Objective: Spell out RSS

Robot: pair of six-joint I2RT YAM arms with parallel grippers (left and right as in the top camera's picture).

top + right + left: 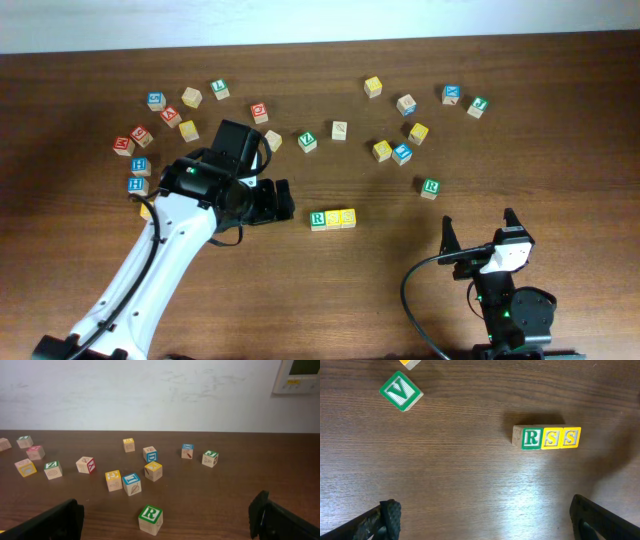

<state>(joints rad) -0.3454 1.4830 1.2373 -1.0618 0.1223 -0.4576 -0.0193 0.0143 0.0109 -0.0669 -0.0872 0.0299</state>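
RSS row [333,218]: we see R, S, S touching in line, between the two arms.
Left gripper [283,202]: fingers apart, empty, just beside the R end.
Right gripper [480,232]: fingers apart, empty, well apart.
Risk: we judge a low left-arm move could clip R and break the line.

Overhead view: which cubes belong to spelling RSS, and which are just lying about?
Job in hand:
- green R cube in the row
- middle yellow S cube
- end yellow S cube
These three touch side by side and read RSS.

Lying about:
- spare green R cube
- green V cube
- blue cube
- yellow cube
- the other scattered letter cubes
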